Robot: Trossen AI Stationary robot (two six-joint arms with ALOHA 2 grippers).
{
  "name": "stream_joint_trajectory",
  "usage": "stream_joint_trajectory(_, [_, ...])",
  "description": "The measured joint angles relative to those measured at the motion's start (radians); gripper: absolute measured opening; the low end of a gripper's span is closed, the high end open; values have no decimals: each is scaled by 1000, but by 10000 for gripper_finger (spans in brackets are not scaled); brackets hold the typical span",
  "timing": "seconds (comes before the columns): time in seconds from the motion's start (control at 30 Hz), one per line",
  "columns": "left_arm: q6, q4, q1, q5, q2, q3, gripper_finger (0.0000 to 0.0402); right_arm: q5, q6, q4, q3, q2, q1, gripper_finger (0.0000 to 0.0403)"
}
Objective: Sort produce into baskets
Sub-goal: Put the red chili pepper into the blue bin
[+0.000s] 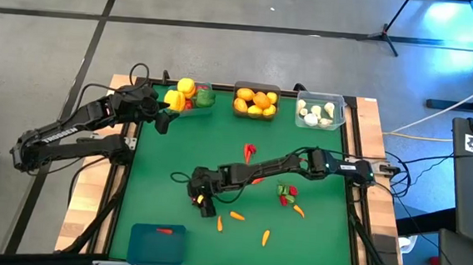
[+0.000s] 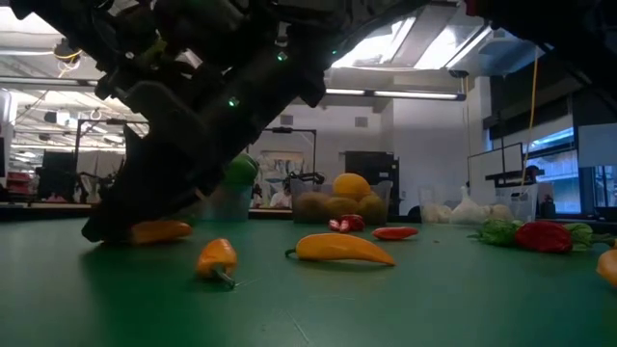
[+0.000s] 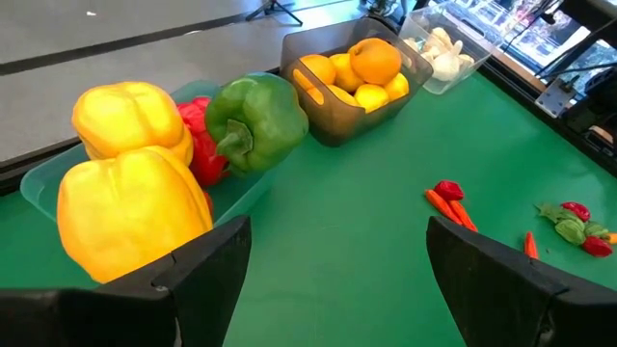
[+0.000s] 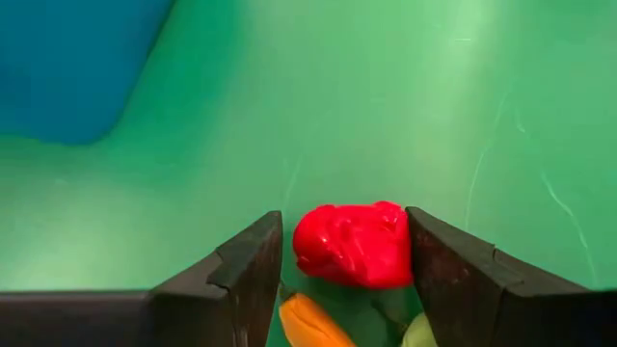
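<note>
My right gripper (image 1: 201,200) reaches to the table's middle, low over the green mat, open. A small lumpy red piece of produce (image 4: 352,244) lies between its fingertips, with an orange piece (image 4: 307,323) just behind it. My left gripper (image 3: 337,241) waits open beside the teal basket (image 3: 39,183), which holds yellow, red and green peppers. The dark grey basket (image 1: 257,87) holds oranges and lemons. The clear basket (image 1: 339,115) holds garlic. A red chilli lies in the blue basket (image 1: 147,247). Loose orange chillies lie near my right gripper. My right gripper stands slanting down over the red piece, one finger (image 4: 439,265) on each side of it at the mat. That finger is close against the piece's side (image 4: 403,241); a thin gap shows at the other. Whether either finger touches it, I cannot tell.
Red chillies (image 1: 249,152) lie mid-table, and a heap of green and red produce (image 1: 286,193) lies under the right arm. Another orange chilli lies toward the near edge. The three filled baskets line the far edge. Bare mat lies left of my right gripper.
</note>
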Motion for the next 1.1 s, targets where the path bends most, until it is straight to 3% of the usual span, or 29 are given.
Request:
stream_joint_trajectory(0.27, [-4,0,0,0,0,0,308,57,-3,12,-22,-3,7,206])
stream_joint_trajectory(0.67, [-6,0,0,0,0,0,308,77,82,16,-18,-3,6,92])
stream_joint_trajectory(1.1, [-8,0,0,0,0,0,308,43,62,12,167,4,51,107])
